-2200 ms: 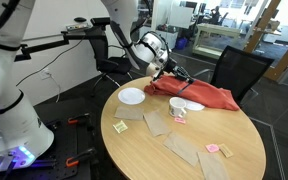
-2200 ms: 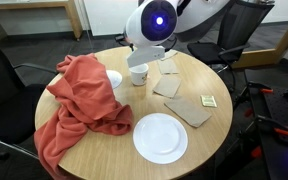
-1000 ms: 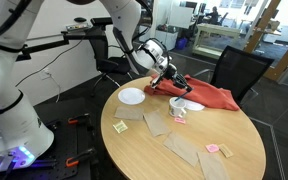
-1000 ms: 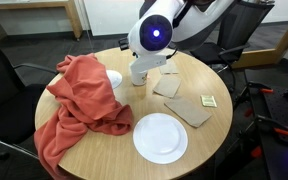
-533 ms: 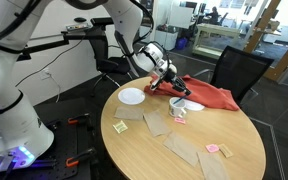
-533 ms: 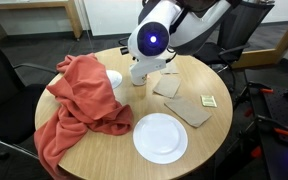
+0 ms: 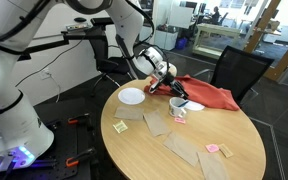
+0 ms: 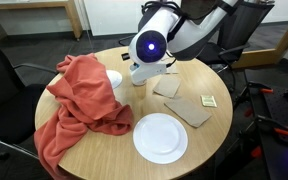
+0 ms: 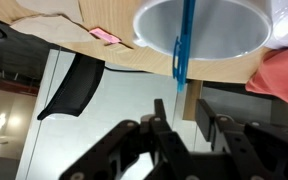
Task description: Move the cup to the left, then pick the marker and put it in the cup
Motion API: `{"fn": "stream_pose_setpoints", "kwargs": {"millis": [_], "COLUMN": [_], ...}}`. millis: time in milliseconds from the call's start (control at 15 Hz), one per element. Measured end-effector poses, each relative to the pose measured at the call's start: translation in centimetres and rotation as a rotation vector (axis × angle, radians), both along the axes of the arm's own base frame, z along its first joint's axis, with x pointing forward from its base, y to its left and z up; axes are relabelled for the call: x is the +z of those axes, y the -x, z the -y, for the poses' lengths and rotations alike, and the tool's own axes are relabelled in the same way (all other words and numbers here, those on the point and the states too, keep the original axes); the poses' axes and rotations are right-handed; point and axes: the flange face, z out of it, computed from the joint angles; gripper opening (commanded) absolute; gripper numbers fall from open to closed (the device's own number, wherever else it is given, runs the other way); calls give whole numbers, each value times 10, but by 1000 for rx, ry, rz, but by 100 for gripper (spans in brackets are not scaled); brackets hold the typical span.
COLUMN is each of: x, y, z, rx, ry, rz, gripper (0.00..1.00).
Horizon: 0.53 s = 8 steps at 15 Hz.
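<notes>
The wrist view looks straight into the white cup (image 9: 214,35), and the thin blue-green marker (image 9: 184,50) stands with its far end inside the rim. My gripper (image 9: 184,112) is just behind the marker's near end. Its jaws are open, with a clear gap and nothing pinched between them. In an exterior view the gripper (image 7: 174,94) hovers right over the cup (image 7: 180,105) beside the red cloth. From the opposite side the wrist hides most of the cup (image 8: 139,77).
A red cloth (image 8: 79,95) is heaped on the round wooden table (image 8: 104,150), with a white plate (image 8: 114,80) against it. A white plate (image 8: 160,137), brown paper pieces (image 8: 189,108) and a yellow card (image 8: 209,100) lie nearby. A black chair (image 7: 239,70) stands behind the table.
The gripper has come down over the cup with the marker, and its jaws have parted, letting go of the marker.
</notes>
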Motion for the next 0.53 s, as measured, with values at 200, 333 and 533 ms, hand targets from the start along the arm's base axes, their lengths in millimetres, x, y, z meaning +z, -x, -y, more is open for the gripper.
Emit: {"fn": "stream_pose_setpoints", "kwargs": {"millis": [200,333,533], "x": [0,3,17], "y": [0,-2,-7], "z": [0,1,2], "rx": [-7,-11,-17], "ry": [-5,-8,-15], "rz": [0,6,29], "gripper": [94,100,100]}}
